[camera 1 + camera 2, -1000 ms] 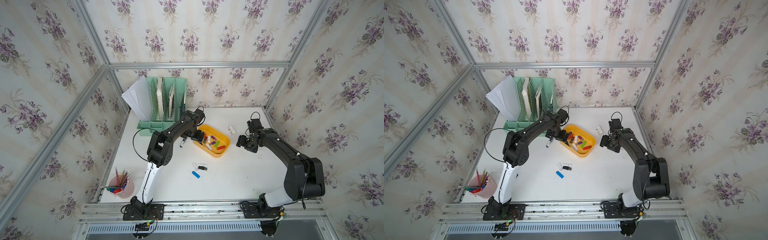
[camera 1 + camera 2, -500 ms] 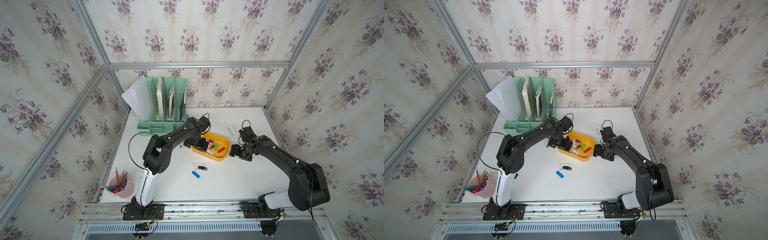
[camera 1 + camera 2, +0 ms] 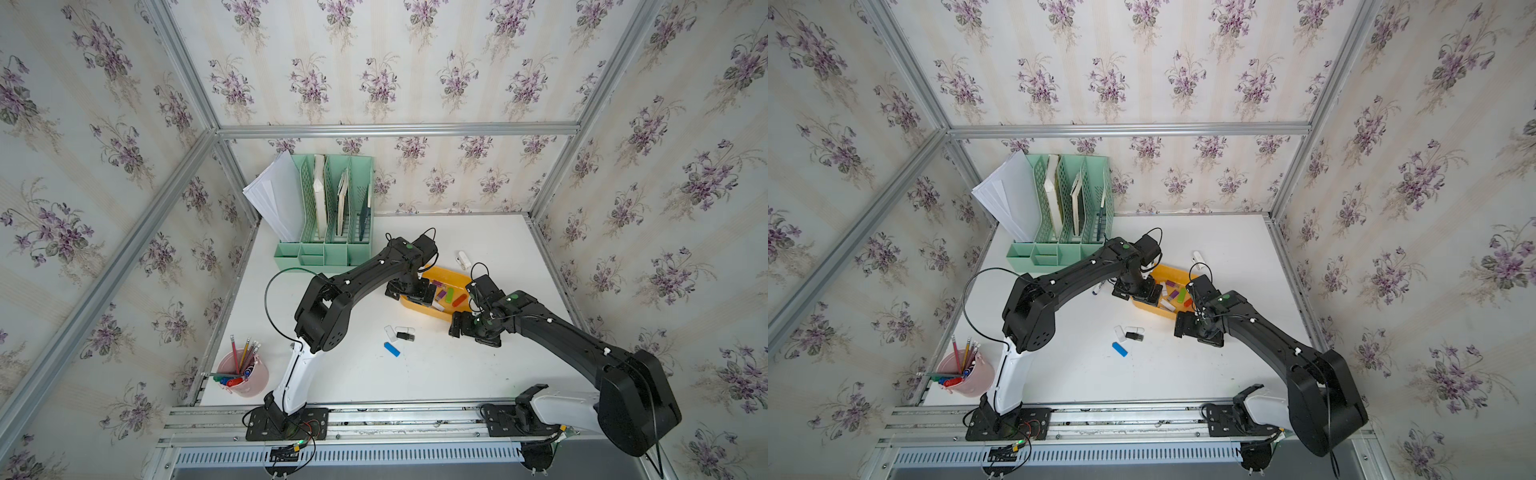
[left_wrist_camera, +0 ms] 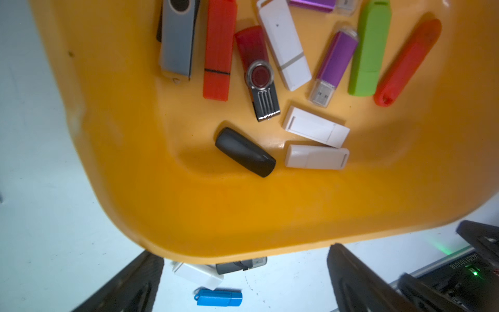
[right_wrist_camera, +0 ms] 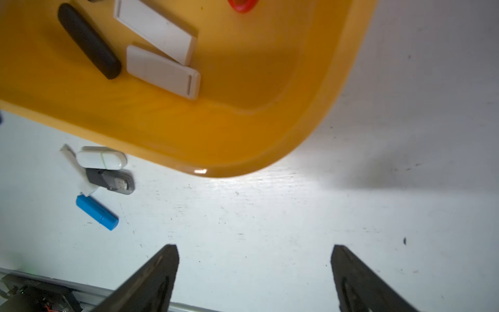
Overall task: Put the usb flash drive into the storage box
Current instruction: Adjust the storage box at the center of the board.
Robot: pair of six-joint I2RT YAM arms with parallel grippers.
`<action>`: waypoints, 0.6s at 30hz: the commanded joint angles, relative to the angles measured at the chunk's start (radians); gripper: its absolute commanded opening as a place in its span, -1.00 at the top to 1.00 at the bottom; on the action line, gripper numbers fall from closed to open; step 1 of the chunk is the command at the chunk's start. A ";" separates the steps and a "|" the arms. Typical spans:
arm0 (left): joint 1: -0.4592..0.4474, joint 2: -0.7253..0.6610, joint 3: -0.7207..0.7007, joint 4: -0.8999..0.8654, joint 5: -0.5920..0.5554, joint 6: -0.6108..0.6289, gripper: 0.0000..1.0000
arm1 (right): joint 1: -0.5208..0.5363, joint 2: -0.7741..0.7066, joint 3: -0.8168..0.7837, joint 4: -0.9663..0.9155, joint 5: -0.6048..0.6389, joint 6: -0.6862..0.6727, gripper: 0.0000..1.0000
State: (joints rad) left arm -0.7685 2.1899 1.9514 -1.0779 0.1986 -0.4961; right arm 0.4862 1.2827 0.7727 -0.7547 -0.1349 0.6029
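The black right gripper (image 5: 253, 247) is wide open and empty. The little blue plastic usb flash drive (image 5: 97, 212) lies near it, not touching.

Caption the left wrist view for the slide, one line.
Open left gripper over the yellow storage box of assorted flash drives; a blue drive and two more lie outside on the table.

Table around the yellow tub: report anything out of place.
Loose outside the shallow yellow-orange plastic tub: blue plastic flash drive, dark grey flash drive and white flash drive clustered on the table; another white stick lies beyond it.
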 commanded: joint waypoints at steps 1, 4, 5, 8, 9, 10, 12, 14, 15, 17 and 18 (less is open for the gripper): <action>-0.002 -0.027 0.006 -0.017 -0.015 0.001 -0.98 | -0.001 0.023 0.010 0.010 0.064 0.026 -0.88; 0.009 -0.067 -0.010 -0.046 -0.053 0.013 -0.98 | -0.020 0.071 0.034 0.016 0.107 0.024 -0.89; 0.013 -0.085 -0.029 -0.048 -0.062 0.015 -0.98 | -0.029 0.088 0.040 0.025 0.122 0.020 -0.90; 0.033 -0.155 -0.115 -0.032 -0.076 0.014 -0.98 | -0.073 0.132 0.053 0.066 0.145 0.008 -0.90; 0.038 -0.183 -0.152 -0.023 -0.081 0.014 -0.98 | -0.094 0.148 0.061 0.080 0.158 0.000 -0.90; 0.042 -0.206 -0.186 -0.016 -0.084 0.013 -0.98 | -0.118 0.165 0.070 0.087 0.168 -0.010 -0.90; 0.055 -0.258 -0.261 -0.002 -0.088 0.011 -0.98 | -0.180 0.207 0.108 0.096 0.203 -0.043 -0.90; 0.065 -0.304 -0.331 0.012 -0.093 0.011 -0.98 | -0.230 0.236 0.155 0.089 0.233 -0.067 -0.90; 0.069 -0.324 -0.366 0.020 -0.098 0.010 -0.98 | -0.251 0.244 0.175 0.085 0.251 -0.078 -0.91; 0.077 -0.352 -0.423 0.038 -0.102 0.008 -0.98 | -0.304 0.247 0.205 0.078 0.244 -0.097 -0.91; 0.083 -0.359 -0.449 0.051 -0.097 0.007 -0.98 | -0.321 0.240 0.218 0.073 0.245 -0.102 -0.91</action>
State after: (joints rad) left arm -0.6964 1.8515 1.5501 -1.0595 0.1184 -0.4953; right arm 0.2016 1.5253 0.9627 -0.6765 0.0681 0.5426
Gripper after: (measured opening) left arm 0.990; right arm 0.956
